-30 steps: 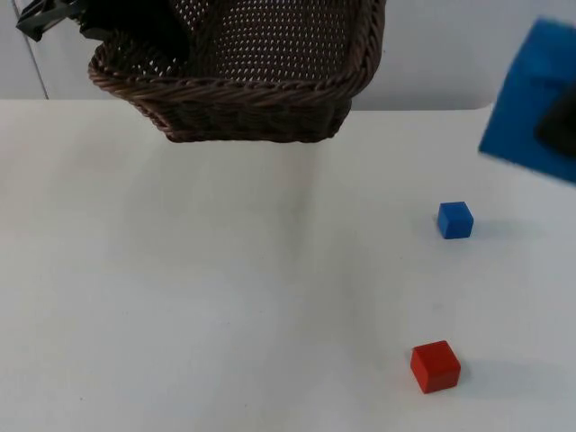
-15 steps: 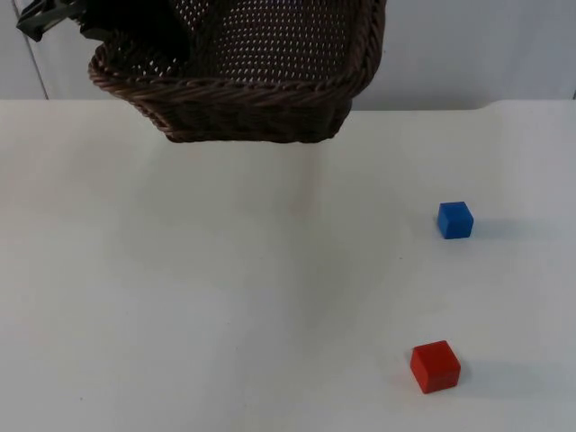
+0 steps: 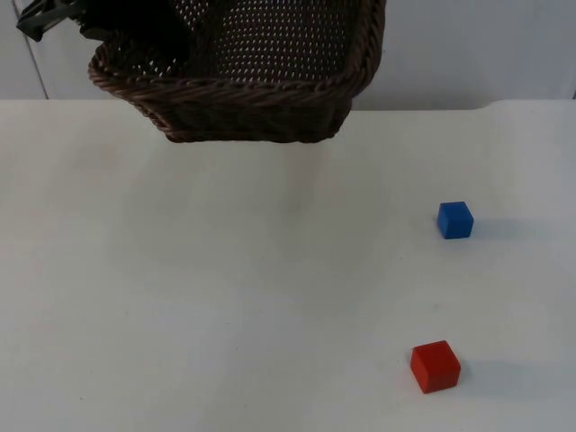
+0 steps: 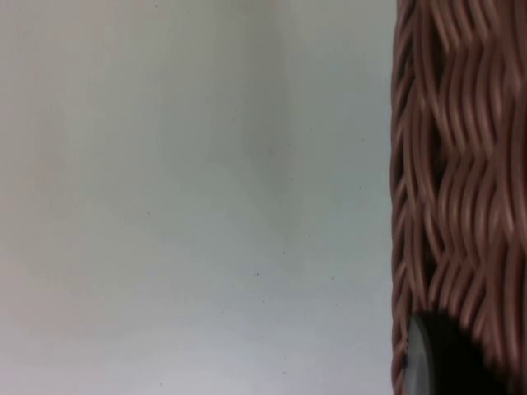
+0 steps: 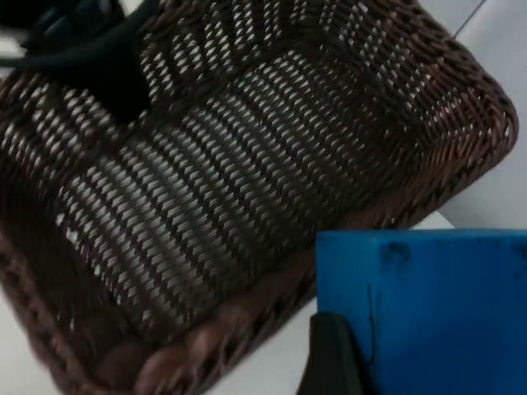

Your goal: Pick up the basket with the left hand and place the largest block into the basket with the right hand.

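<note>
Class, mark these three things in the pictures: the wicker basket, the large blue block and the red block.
wicker basket (image 3: 256, 99): top view, on its braided front rim.
large blue block (image 5: 436, 304): right wrist view, on its broad blue face.
red block (image 3: 436, 366): top view, on its top face.

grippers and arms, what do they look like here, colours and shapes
Both are black. The left gripper has a rounded matte fingertip with a paler grey edge. The right gripper has a dark tapered fingertip. The left arm is angular black hardware.

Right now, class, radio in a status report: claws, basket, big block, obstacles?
Left claw holds the basket aloft. Right claw grips the large blue block above the basket. Small blue block and red block sit on the table, well aside.
</note>
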Controlling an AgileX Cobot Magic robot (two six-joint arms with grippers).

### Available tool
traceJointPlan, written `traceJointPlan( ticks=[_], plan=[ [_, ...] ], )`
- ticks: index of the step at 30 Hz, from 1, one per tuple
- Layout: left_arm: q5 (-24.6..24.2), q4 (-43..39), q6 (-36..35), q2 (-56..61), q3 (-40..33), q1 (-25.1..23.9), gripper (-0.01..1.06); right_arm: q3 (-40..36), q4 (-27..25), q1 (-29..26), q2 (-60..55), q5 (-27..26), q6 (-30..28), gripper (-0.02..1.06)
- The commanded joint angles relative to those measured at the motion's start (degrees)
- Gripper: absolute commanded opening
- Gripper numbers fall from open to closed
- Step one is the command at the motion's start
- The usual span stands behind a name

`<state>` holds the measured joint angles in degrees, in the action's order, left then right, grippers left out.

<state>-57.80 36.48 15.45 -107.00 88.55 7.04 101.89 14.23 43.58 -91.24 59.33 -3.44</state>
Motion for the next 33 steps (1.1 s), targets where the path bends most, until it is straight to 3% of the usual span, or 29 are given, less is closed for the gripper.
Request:
traceJointPlan(
  ticks=[1, 17, 20, 26, 33],
  plan=[
    [0.3, 1.6, -0.3, 0.9, 0.1, -0.1, 0.0, 2.2, -3.5, -1.5, -2.8, -2.3, -1.4, 0.0],
    [0.7, 1.6, -0.3, 0.9, 0.1, -0.1, 0.0, 25.0, -1.1, -2.5, -23.5, -3.0, 1.3, 0.0],
    [0.7, 1.7, -0.3, 0.9, 0.1, -0.1, 0.0, 26.4, -1.4, -3.5, -25.4, -3.3, 2.7, 0.0],
    [1.8, 1.9, -0.3, 0.9, 0.1, -0.1, 0.0, 27.0, -7.5, -6.4, -29.6, -5.8, 2.7, 0.0],
    [1.8, 1.7, -0.3, 0.9, 0.1, -0.1, 0.0, 27.0, -9.7, -6.3, -32.9, -9.0, 2.3, 0.0]
  ],
)
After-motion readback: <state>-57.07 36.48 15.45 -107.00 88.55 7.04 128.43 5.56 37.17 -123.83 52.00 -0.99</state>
